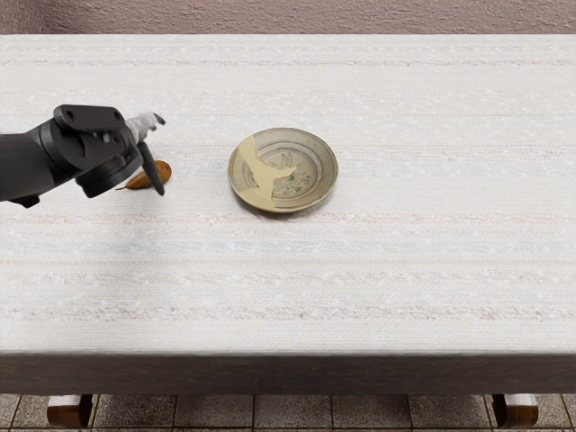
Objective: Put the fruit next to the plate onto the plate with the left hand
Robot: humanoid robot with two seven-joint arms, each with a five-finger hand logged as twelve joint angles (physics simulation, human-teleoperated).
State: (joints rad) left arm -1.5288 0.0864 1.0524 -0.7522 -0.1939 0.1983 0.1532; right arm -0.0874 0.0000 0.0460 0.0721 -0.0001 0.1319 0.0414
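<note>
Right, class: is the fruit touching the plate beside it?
Apart. The head view shows a plain strip of bare tablecloth between the fruit and the plate.

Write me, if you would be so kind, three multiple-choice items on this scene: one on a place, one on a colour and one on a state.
1. Where does the fruit lie?
A. on the table, left of the plate
B. on the plate
C. right of the plate

2. What colour is the fruit?
A. green
B. orange-brown
C. purple

3. How does the plate stand?
A. upside down
B. lifted by the robot hand
C. flat on the table, right side up

Answers:
1 A, the fruit lies on the table, partly hidden by the left robot hand.
2 B, its visible skin is orange-brown.
3 C, the plate's patterned hollow faces up.
</note>
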